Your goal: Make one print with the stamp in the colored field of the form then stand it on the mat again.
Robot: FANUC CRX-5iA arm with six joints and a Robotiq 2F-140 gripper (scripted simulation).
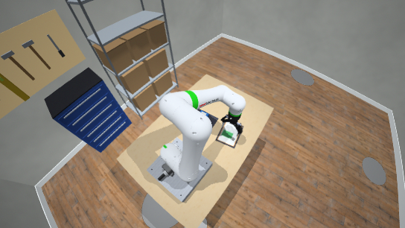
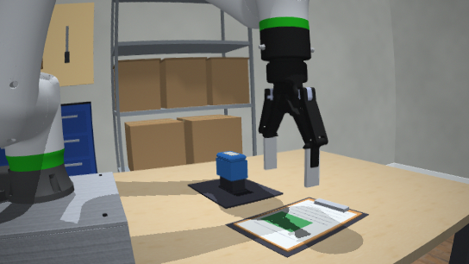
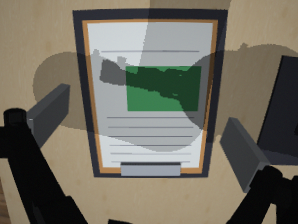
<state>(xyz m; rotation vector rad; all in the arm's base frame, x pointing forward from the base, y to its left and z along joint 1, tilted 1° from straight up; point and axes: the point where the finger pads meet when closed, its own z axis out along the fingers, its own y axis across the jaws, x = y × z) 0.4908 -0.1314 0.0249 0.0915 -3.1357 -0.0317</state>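
The blue stamp (image 2: 231,166) stands upright on its black base in the middle of the dark mat (image 2: 261,191); the mat's edge shows at the right in the wrist view (image 3: 284,106). The form (image 2: 270,229) (image 3: 153,35) (image 1: 224,139) lies on a clipboard in front of the mat, with a grey clip (image 2: 331,204) at one end. Its green field (image 2: 288,221) (image 3: 164,88) is partly in the gripper's shadow. My gripper (image 2: 290,170) (image 3: 148,115) (image 1: 231,128) is wide open and empty. It hangs above the form, to the right of the stamp and clear of it.
The wooden table (image 2: 388,207) carries the arm's grey base plate (image 2: 65,216) at the left. A metal shelf with cardboard boxes (image 2: 185,82) and a blue drawer cabinet (image 1: 89,108) stand behind the table. The table's edge lies just in front of the form.
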